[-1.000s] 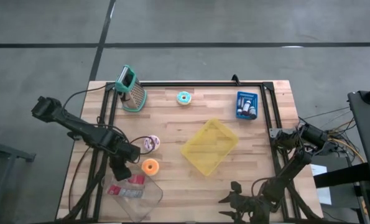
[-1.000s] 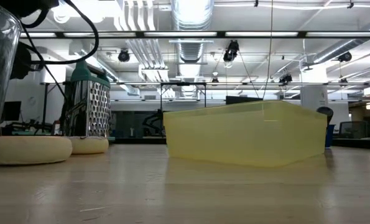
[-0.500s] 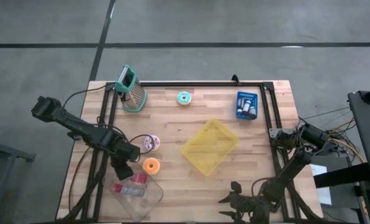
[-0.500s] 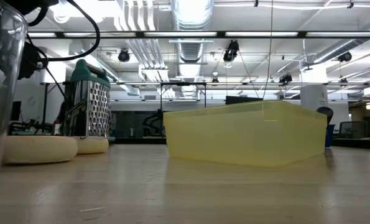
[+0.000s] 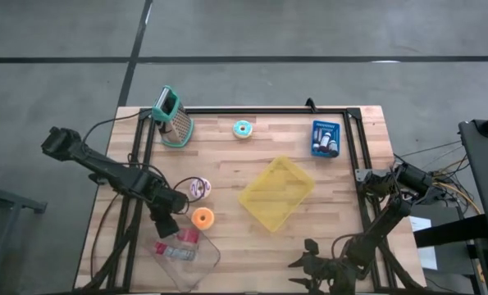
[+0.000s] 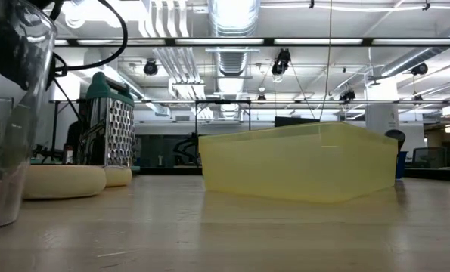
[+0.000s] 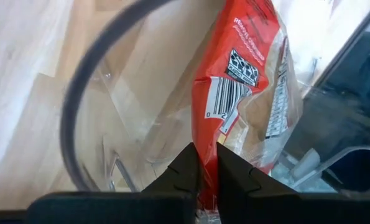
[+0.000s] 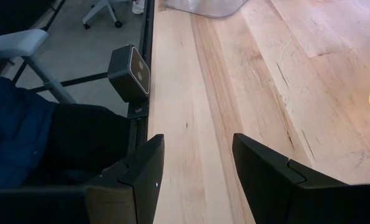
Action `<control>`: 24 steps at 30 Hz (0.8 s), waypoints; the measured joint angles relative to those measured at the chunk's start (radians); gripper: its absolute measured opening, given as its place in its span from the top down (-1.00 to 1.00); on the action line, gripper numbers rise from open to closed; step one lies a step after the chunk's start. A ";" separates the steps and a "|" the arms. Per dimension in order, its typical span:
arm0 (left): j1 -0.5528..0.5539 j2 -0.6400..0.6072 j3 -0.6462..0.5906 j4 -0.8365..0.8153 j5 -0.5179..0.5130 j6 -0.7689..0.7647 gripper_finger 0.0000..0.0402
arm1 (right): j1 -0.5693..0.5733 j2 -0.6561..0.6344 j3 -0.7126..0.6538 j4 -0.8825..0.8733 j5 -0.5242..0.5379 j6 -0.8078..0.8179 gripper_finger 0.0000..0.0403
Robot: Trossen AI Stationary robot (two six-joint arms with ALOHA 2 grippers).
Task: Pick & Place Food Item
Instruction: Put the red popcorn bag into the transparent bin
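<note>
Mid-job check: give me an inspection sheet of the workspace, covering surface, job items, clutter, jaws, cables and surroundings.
Surface: wooden table with a black frame along its edges.
Job's things: red snack packet inside a clear container at the near left corner; yellow bin near the middle.
Clutter: grater, teal donut, blue basket, pink donut, orange donut.
Grippers: left gripper has its jaws shut on the red snack packet, over the clear container; right gripper open, waiting at the near right edge.
Cables: black cable runs along the left arm; loose wires beside the table's right edge.
Surroundings: grey floor; an office chair in the right wrist view; a person partly seen at its left.
</note>
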 joint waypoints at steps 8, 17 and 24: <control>0.001 -0.001 0.000 -0.001 -0.045 -0.034 0.81 | 0.000 0.000 0.000 0.000 0.000 0.000 0.07; 0.002 -0.001 0.001 0.014 -0.057 -0.019 0.66 | 0.000 0.000 0.000 0.000 0.000 0.000 0.07; 0.002 -0.002 0.003 0.031 -0.059 -0.020 0.31 | 0.000 0.000 0.000 0.000 0.000 0.000 0.07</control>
